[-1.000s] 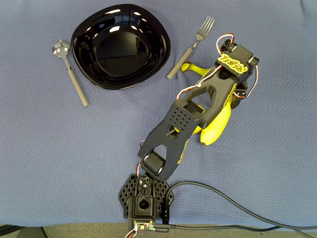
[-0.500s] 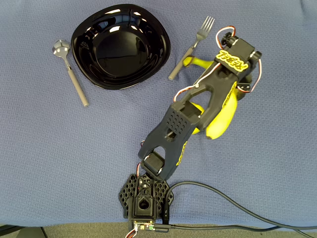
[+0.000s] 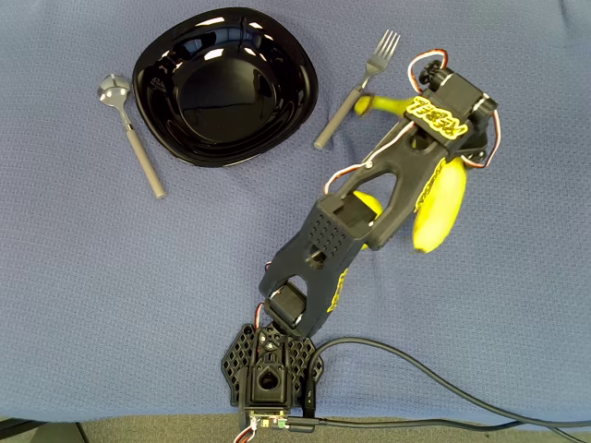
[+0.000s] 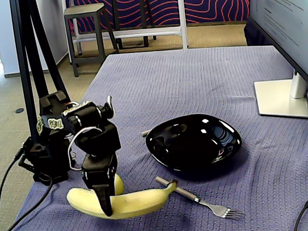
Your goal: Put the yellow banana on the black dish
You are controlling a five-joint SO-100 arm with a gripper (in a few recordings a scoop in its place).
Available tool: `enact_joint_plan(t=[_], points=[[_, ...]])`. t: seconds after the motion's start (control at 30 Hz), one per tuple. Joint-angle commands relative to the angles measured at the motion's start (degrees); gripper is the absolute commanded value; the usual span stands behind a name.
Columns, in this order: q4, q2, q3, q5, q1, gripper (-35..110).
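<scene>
The yellow banana (image 3: 441, 208) lies lengthwise under the arm's wrist at the right of the overhead view, its stem tip close to a fork's handle. In the fixed view the banana (image 4: 130, 202) sits low over the cloth at the front. My gripper (image 4: 108, 202) points straight down and is shut on it, one black finger (image 4: 103, 195) crossing its near side. From above, the gripper (image 3: 438, 166) is mostly hidden under the wrist housing. The black dish (image 3: 224, 85) is at the upper left, apart from the banana; it is the glossy black dish (image 4: 192, 142) in the fixed view.
A fork (image 3: 355, 88) lies between dish and banana, a spoon (image 3: 132, 134) left of the dish. A rounded yellow thing (image 4: 117, 184) sits partly hidden behind the gripper. A monitor stand (image 4: 281, 98) stands at the far right. The arm's base (image 3: 271, 369) is at the table's edge.
The gripper has swung right in the overhead view with the banana in it; the banana's body and stem have shifted right and slightly up, away from the arm's middle.
</scene>
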Motion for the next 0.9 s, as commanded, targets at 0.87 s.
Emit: enact_joint_plan(t=[0.87], points=[[-30.15, 20.48, 11.34, -15.29, -34.37, 0]])
